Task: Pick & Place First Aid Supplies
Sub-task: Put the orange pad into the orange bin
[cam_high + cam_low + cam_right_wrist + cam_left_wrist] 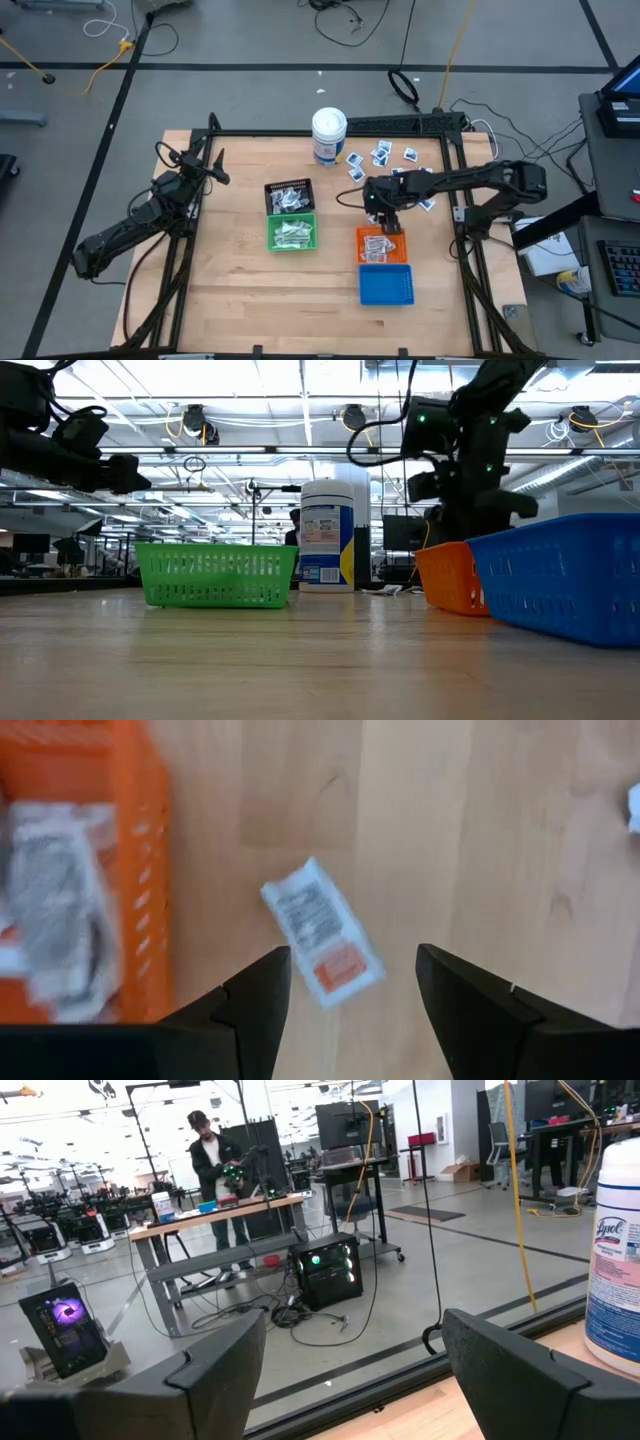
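We see a pale wooden table (240, 290) on a grey floor strewn with cables, workbenches and a person (213, 1170) beyond. The left gripper (218, 168) waits near the table's left edge, fingers apart, empty. The right gripper (352, 982) hovers open, just beside the orange basket (135, 840), over a white packet (322, 933) with an orange corner on bare wood. More packets (382, 153) lie near the white canister (328, 135).
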Controlling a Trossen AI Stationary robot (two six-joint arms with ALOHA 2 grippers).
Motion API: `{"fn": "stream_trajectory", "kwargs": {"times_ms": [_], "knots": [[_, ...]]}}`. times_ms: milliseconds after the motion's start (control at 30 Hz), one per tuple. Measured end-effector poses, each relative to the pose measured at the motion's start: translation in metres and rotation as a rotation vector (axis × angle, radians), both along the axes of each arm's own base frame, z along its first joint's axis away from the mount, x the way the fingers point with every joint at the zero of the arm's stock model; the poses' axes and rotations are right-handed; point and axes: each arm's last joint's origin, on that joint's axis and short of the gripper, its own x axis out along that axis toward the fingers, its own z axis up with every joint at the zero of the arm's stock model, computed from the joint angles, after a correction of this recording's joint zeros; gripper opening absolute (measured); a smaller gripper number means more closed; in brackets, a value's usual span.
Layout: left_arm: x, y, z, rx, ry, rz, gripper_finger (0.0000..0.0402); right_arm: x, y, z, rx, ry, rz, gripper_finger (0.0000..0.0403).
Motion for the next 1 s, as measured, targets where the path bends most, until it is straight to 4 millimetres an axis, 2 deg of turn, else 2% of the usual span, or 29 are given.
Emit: {"fn": "stream_trajectory", "kwargs": {"times_ms": [333, 567, 700, 900, 1000], "knots": [[0.0, 0.0, 0.0, 0.0, 0.0, 0.0, 0.0306, 0.005, -0.015, -0.028, 0.011, 0.074, -0.043, 0.021], [0.0, 0.0, 0.0, 0.0, 0.0, 0.0, 0.0306, 0.006, -0.015, -0.033, 0.009, 0.09, -0.005, 0.0197], [0.0, 0.0, 0.0, 0.0, 0.0, 0.0, 0.0306, 0.006, -0.015, -0.033, 0.011, 0.095, -0.001, 0.0146], [0.0, 0.0, 0.0, 0.0, 0.0, 0.0, 0.0305, 0.006, -0.015, -0.033, 0.011, 0.095, 0.0, 0.0024], [0.0, 0.0, 0.0, 0.0, 0.0, 0.0, 0.0305, 0.006, -0.015, -0.033, 0.008, 0.097, 0.002, 0.001]]}}
